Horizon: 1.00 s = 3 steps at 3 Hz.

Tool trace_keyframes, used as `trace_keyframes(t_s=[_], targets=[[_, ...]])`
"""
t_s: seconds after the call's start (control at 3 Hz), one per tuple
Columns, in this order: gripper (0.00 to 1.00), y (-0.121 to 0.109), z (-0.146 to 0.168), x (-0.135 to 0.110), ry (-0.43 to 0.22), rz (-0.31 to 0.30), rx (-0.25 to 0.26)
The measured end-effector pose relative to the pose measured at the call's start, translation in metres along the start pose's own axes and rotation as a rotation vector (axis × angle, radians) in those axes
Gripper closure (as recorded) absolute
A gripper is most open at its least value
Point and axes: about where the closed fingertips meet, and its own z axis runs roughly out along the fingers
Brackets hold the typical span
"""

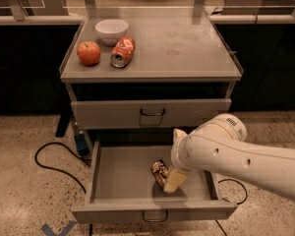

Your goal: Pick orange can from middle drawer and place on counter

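Down in the open middle drawer (91,173), toward its right side, the orange can (159,171) is lying tipped over on the bottom, and as far as I can see it's the only thing in there. The gripper (172,180) is down inside the drawer too, its pale tip just right of the can and touching it or very nearly. The fat white arm (236,154) comes in from the right and hangs over the drawer's right half. Honestly I can't tell whether the gripper is clamped on the can or loose beside it, since the arm blocks too much. My read is that we're at the grab step: reaching in and getting hold of the can, with nothing lifted yet. The next move, I'd guess, calls for a firm hold on a can that's lying down. After that it's a straight lift clear of the drawer's low walls and out past the closed upper drawer (108,114), then a swing up to the counter (187,43). Up there the far left corner is taken. There's a white bowl (111,30) with nothing showing in it, an apple (89,52) just on the near side of it, and a brighter red-orange can (123,51) on its side right beside the apple. The middle and right of the counter look like the easy drop zone. A black cable (51,163) lies on the floor left of the drawer, well apart from all this.
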Motion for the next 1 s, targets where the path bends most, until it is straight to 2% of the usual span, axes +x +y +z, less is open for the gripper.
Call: trace_keyframes(t_s=[0.33,0.67,1.0], targets=[[0.00,-0.017,0.033,-0.001,-0.012,0.012,0.005],[0.00,-0.037,0.110,-0.002,-0.006,0.026,-0.031],[0.00,-0.038,0.109,-0.002,-0.006,0.025,-0.030]])
